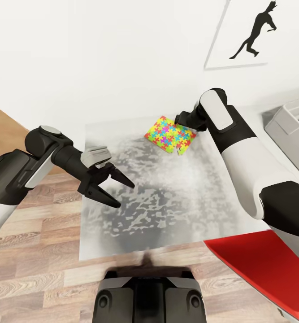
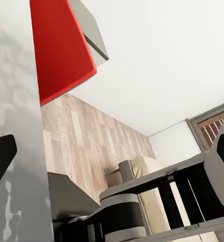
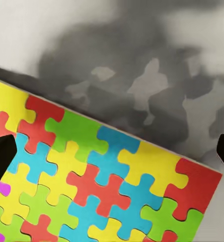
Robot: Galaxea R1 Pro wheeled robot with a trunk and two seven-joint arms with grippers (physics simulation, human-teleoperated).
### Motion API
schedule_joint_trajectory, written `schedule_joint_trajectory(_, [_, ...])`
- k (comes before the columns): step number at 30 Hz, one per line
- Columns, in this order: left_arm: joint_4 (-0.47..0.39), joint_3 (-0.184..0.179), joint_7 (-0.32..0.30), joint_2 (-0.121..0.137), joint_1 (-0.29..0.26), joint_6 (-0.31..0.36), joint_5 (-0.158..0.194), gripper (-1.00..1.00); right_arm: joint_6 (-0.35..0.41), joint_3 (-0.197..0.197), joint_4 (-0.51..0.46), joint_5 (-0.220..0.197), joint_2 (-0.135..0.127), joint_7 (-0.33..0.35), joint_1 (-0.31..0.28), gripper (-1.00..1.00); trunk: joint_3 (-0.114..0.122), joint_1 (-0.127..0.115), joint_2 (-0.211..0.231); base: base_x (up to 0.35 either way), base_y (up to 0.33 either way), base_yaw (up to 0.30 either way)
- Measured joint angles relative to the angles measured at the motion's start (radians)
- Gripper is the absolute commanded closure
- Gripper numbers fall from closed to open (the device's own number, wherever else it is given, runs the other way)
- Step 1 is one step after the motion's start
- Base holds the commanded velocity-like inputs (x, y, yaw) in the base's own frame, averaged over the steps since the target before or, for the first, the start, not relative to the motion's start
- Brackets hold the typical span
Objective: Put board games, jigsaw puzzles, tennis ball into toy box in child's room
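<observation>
On the mottled light grey table top point(image 1: 136, 215) lies the flat multicoloured jigsaw puzzle square point(image 1: 170, 134), under the right gripper point(image 1: 181, 120), whose spread fingers seem poised to grasp it; the left gripper point(image 1: 111, 186) hangs released, far from the grey toy box point(image 1: 286, 130)

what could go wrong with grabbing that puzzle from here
1. The puzzle lies thin and flat on the table, so the right gripper, fingers spread wide over it, may close on the tabletop or just push it along.
2. Carrying it right to the toy box, a loose edge pinch could let it tilt and slip out.
3. The open left gripper hangs over the table and could get in the way.
</observation>
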Motion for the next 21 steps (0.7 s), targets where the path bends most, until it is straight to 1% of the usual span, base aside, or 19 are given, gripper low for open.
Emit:
schedule_joint_trajectory(11, [0.001,-0.001,0.000,0.003,0.000,-0.001,0.001,-1.00,-0.001,-0.001,0.000,0.005,0.005,-0.001,0.000,-1.00,0.000,0.000,0.000,0.028,0.000,0.000])
schedule_joint_trajectory(15, [0.002,-0.001,0.000,0.003,0.000,-0.002,0.000,-1.00,-0.011,-0.003,0.000,0.028,0.009,-0.001,0.000,-1.00,0.000,0.000,0.000,0.001,0.000,0.000])
schedule_joint_trajectory(17, [0.003,-0.002,0.000,0.003,0.000,-0.002,0.000,-1.00,-0.029,-0.004,0.000,0.043,0.010,-0.001,0.000,-1.00,0.000,0.000,0.000,0.000,0.000,0.000])
schedule_joint_trajectory(21, [0.003,-0.002,0.000,0.003,0.000,-0.002,0.000,-1.00,-0.047,-0.006,0.009,0.053,0.010,-0.002,0.000,-1.00,0.000,0.000,0.000,0.000,0.000,0.000])
